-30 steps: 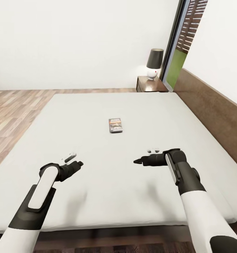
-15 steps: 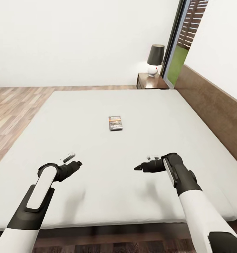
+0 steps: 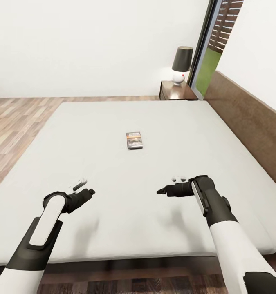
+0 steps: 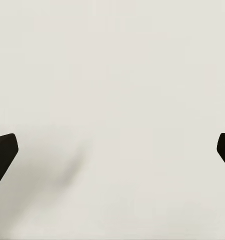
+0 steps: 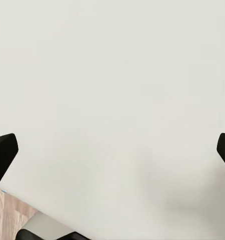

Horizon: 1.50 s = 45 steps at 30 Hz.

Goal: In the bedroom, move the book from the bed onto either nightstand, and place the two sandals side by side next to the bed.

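Note:
The book, a small dark paperback with an orange band, lies flat near the middle of the bed, whose pale mattress spreads across the head view. My left gripper hovers over the near left part of the mattress, well short of the book. My right gripper hangs over the near right part, also short of the book. Both wrist views show dark fingertips set wide apart over bare mattress, so both grippers are open and hold nothing. The nightstand with its lamp stands at the far right corner. The sandals are out of view.
The brown headboard runs along the bed's right side. A black-framed window with fence and grass is behind the nightstand. Wood-plank floor lies left of the bed. A white wall closes the far side.
The camera has moved slightly closer and tilted, so the book and nightstand sit a little higher in the picture. Both arms keep nearly the same pose.

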Available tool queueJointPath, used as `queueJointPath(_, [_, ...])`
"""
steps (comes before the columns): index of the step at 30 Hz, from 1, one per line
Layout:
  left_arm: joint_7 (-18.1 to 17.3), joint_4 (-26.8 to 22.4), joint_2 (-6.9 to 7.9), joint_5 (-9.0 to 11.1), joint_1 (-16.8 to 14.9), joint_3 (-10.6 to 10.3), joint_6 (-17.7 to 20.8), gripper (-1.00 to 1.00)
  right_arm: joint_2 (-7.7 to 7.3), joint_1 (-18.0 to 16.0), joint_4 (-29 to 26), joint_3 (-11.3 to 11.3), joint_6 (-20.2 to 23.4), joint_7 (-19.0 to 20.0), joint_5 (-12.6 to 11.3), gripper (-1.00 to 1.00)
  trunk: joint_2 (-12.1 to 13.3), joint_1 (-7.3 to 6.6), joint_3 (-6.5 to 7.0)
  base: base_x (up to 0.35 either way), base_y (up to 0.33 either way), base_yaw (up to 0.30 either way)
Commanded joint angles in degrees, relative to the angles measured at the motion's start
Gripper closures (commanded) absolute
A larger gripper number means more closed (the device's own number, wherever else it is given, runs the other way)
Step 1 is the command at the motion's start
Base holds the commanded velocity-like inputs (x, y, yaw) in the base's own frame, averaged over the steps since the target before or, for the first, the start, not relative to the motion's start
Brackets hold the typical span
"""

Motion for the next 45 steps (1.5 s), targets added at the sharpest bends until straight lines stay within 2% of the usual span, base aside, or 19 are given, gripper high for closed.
queueJointPath(1, [0.6,-0.1,0.05,0.5,0.0,-0.1,0.1,-1.00,0.04,-0.1,0.0,-0.1,0.2,0.6,0.6,-1.00,0.0,0.00,-0.13,0.000,0.000,0.000])
queueJointPath(4, [0.6,-0.1,0.04,0.6,0.0,-0.1,0.2,-1.00,0.04,0.0,-0.2,0.0,0.2,0.5,0.5,-1.00,0.0,0.00,-0.40,0.000,0.000,0.000])
queueJointPath(10, [-0.2,-0.5,-0.08,1.0,0.0,-0.3,4.4,-1.00,-0.09,0.4,-3.6,-0.2,0.2,0.9,0.2,-1.00,0.0,0.00,-0.93,0.000,0.000,0.000])
queueJointPath(12, [-0.7,-1.6,-0.07,1.8,0.0,-0.4,5.7,-1.00,-0.13,1.2,-7.5,-0.3,0.2,0.9,0.1,-1.00,0.0,0.00,-1.11,0.000,0.000,0.000])
queueJointPath(13, [-1.2,-2.6,-0.06,3.1,0.0,-0.5,6.5,-1.00,-0.16,3.1,-12.6,-0.4,0.2,1.0,0.0,-1.00,0.0,0.00,-1.20,0.000,0.000,0.000])
queueJointPath(17, [-1.6,-3.6,-0.03,5.2,0.0,-0.7,7.5,-1.00,-0.16,7.9,-23.7,-0.6,0.2,1.0,-0.1,-1.00,0.0,0.00,-1.55,0.000,0.000,0.000])
queueJointPath(21, [-1.8,-4.1,-0.03,6.3,0.0,-0.7,7.9,-1.00,-0.12,11.7,-31.0,-0.6,0.2,1.0,-0.2,-1.00,0.0,0.00,-1.91,0.000,0.000,0.000])
queueJointPath(32, [-2.7,-4.3,-0.71,6.9,-1.0,-0.7,8.1,-1.00,-0.16,13.6,-34.4,-0.8,0.2,1.4,-0.3,-1.00,0.0,0.00,-2.89,0.000,0.000,0.000])
queueJointPath(37, [-8.1,-4.3,-0.89,7.0,-1.8,-0.7,8.3,-1.00,-0.29,13.5,-34.5,-1.5,0.2,3.7,-0.3,-1.00,0.0,0.00,-3.33,0.000,0.000,0.000])
queueJointPath(45, [-10.7,-4.3,-0.77,6.9,-1.5,-0.3,8.8,-1.00,-0.39,13.3,-34.6,-2.0,0.2,5.0,-0.2,-1.00,0.0,0.00,-4.04,0.000,0.000,0.000])
